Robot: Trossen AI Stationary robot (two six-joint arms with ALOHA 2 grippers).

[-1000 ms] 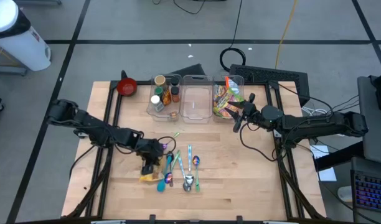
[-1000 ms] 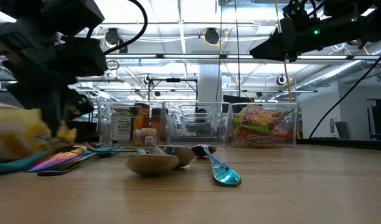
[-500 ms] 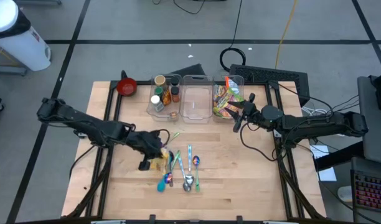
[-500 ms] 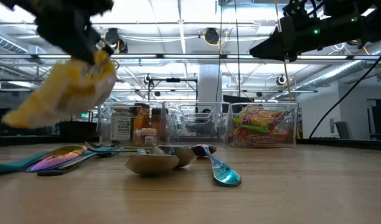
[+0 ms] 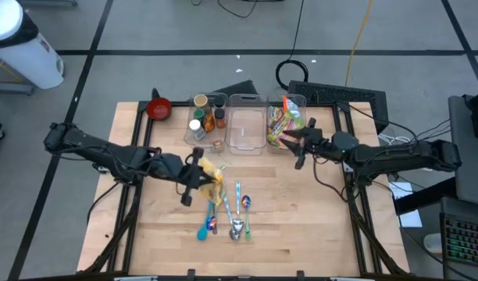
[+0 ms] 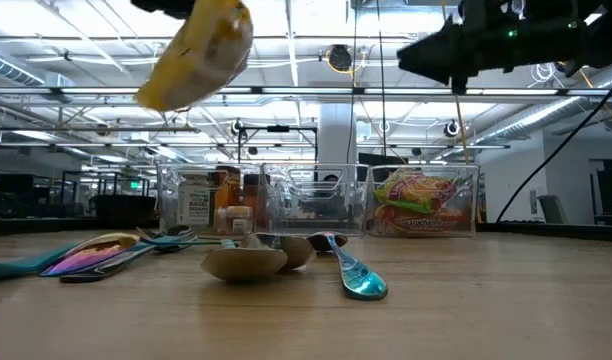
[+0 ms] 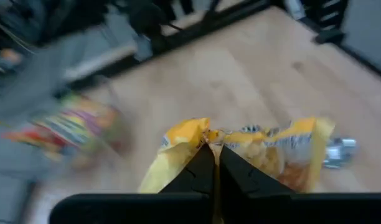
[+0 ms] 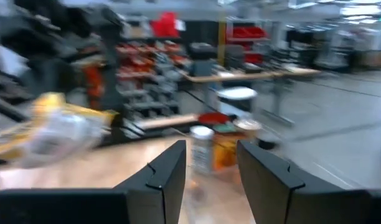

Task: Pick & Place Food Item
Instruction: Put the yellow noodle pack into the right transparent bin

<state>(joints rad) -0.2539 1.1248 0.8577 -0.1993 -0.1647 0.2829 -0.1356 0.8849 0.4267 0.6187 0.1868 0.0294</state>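
A yellow snack bag [image 5: 211, 179] hangs in the air over the table's left middle, high up in the low view [image 6: 198, 48]. My left gripper [image 7: 215, 167] is shut on it. My right gripper [image 8: 210, 174] stands open with nothing between its fingers, raised in front of the right clear bin [image 5: 286, 121], which holds colourful snack bags [image 6: 421, 200]. In the high view the right gripper [image 5: 295, 145] is at the table's far right. My left gripper pinches the yellow bag at a crumpled edge [image 7: 210, 139] between its two fingertips. The fingers slant down from the table's left. The bag spreads out beyond and below the fingers, tilted, lifted clear of the table and the spoons.
Several spoons [image 5: 230, 212] lie on the table below the bag. Three clear bins stand in a row at the far edge: the left one [image 5: 205, 121] with jars, the middle one [image 5: 245, 125] bare. A red bowl [image 5: 159, 108] sits at the far left.
My left gripper has risen from the table with the yellow bag and rolled its wrist. It has moved a little toward the far and right edges. The bag, lying on the table by the spoons a second ago, now hangs clear above them.
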